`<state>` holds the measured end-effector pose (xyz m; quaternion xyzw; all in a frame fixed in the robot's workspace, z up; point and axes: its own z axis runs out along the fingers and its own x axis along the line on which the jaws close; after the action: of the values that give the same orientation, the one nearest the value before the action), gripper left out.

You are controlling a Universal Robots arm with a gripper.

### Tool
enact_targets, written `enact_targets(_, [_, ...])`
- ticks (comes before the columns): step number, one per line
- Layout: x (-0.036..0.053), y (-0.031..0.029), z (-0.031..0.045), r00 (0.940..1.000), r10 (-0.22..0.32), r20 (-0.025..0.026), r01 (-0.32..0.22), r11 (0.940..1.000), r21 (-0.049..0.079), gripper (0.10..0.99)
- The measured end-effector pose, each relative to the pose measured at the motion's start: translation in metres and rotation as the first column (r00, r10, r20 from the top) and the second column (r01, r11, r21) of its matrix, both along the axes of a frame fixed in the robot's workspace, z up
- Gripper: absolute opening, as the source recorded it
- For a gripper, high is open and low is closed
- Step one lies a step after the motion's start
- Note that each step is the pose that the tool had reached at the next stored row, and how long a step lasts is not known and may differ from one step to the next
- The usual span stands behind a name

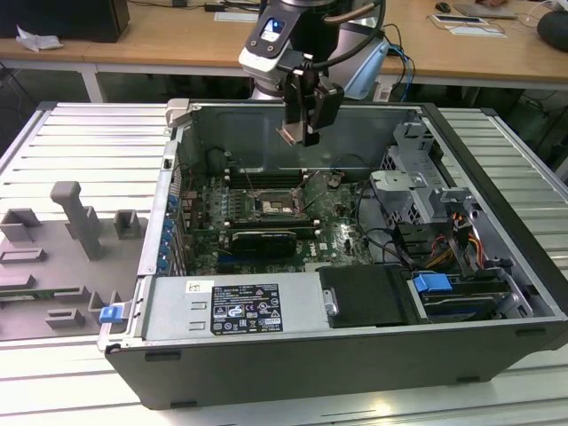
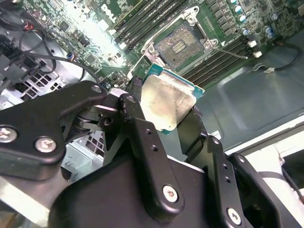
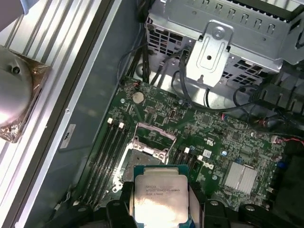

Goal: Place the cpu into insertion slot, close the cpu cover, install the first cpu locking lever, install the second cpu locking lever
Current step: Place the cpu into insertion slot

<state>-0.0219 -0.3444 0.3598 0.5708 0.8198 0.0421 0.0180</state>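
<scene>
**Exterior view.** The arm is shown reaching down from the far side over the open computer case, which lies on the table. The wrist is pointed downward, and the jaws are held well above the motherboard. The cpu is carried between them, high over the insertion slot. Good placement is judged to require that the chip be centred over the socket and levelled before any descent.

**Second wrist view.** The jaws are closed on two opposite edges of the cpu, and the black fingers are pressed against its sides. The insertion slot is seen open beyond it, flanked by memory slots. The chip's corners should be matched to the socket's, since a skewed seat could damage the contacts.

**First wrist view.** The cpu is seen apart from the insertion slot. The cpu cover is raised off the socket, so the opening is left unobstructed. A slow, straight lowering without pressing is advised.
</scene>
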Motion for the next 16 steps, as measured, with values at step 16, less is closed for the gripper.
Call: enact_targets(16, [0.0, 0.0, -0.0023, 0.9847, -0.174, 0.0003, 0.174, 0.9847, -0.002, 0.541])
